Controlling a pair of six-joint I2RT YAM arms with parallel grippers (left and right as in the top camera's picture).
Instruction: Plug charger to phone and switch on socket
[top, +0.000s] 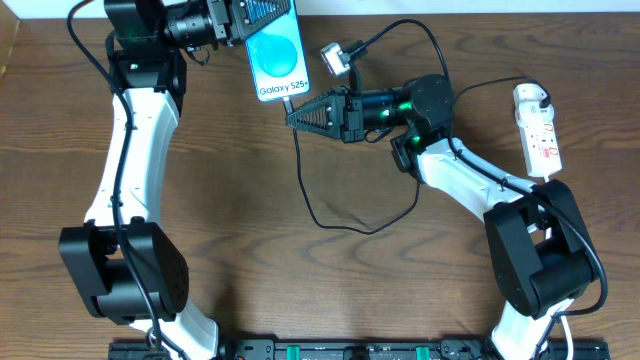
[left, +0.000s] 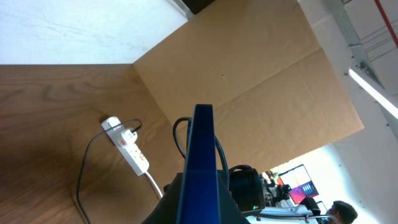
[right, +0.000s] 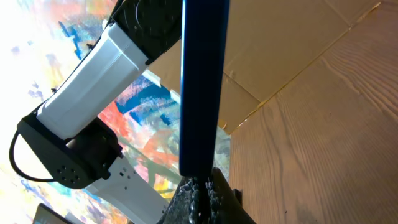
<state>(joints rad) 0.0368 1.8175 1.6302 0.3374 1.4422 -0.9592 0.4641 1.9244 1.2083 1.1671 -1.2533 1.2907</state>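
My left gripper (top: 243, 22) is shut on the phone (top: 276, 50) and holds it above the table's far edge, blue screen up. In the left wrist view the phone (left: 202, 155) stands edge-on between my dark fingers (left: 186, 208). My right gripper (top: 297, 114) is shut on the charger's small plug tip (right: 198, 185), which meets the phone's lower end (right: 202, 87). I cannot tell whether it is seated. The charger's black cable (top: 330, 224) loops over the table to a white plug (top: 530, 97) in the socket (top: 538, 130), which lies at the far right.
Brown cardboard (left: 249, 68) stands to the left and right of the wooden table (top: 240, 200). The socket (left: 129, 148) lies near the table's back corner, its thick white cord (left: 154, 184) running off. My right arm's white link (top: 470, 180) crosses the right half. A black rail (top: 330, 350) lines the front edge.
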